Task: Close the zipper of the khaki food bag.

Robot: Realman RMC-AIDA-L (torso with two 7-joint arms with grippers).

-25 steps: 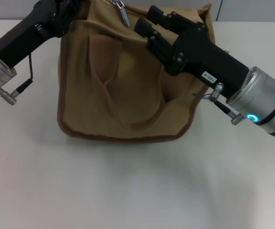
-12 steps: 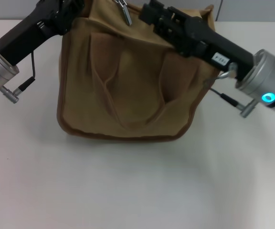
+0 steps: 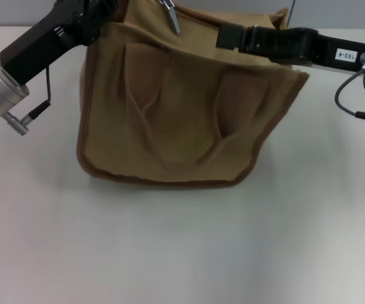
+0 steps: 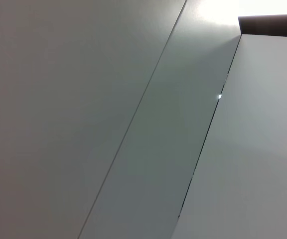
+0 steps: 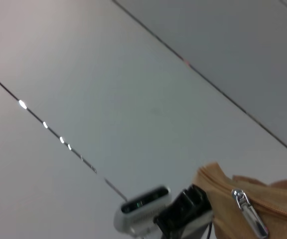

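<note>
The khaki food bag (image 3: pixel 182 120) stands upright mid-table, its flat handle hanging down the front. The zipper's silver pull tab (image 3: pixel 170 16) dangles at the bag's top edge, left of centre, and shows again as the tab (image 5: pixel 250 215) in the right wrist view. My left gripper (image 3: pixel 99 11) is clamped on the bag's upper left corner; from the right wrist it appears as the black left gripper (image 5: pixel 186 214) against the bag's end (image 5: pixel 218 186). My right gripper (image 3: pixel 225 37) lies level over the bag's top right edge, pointing toward the pull tab and short of it.
The white table (image 3: pixel 182 253) stretches in front of the bag. The left wrist view shows only grey wall panels (image 4: pixel 133 124). A cable (image 3: pixel 350 107) loops under my right wrist.
My right arm swung up and to the right, from lying across the bag's upper front to level above its top edge. The bag's right corner spread outward. The left gripper shifted slightly right.
</note>
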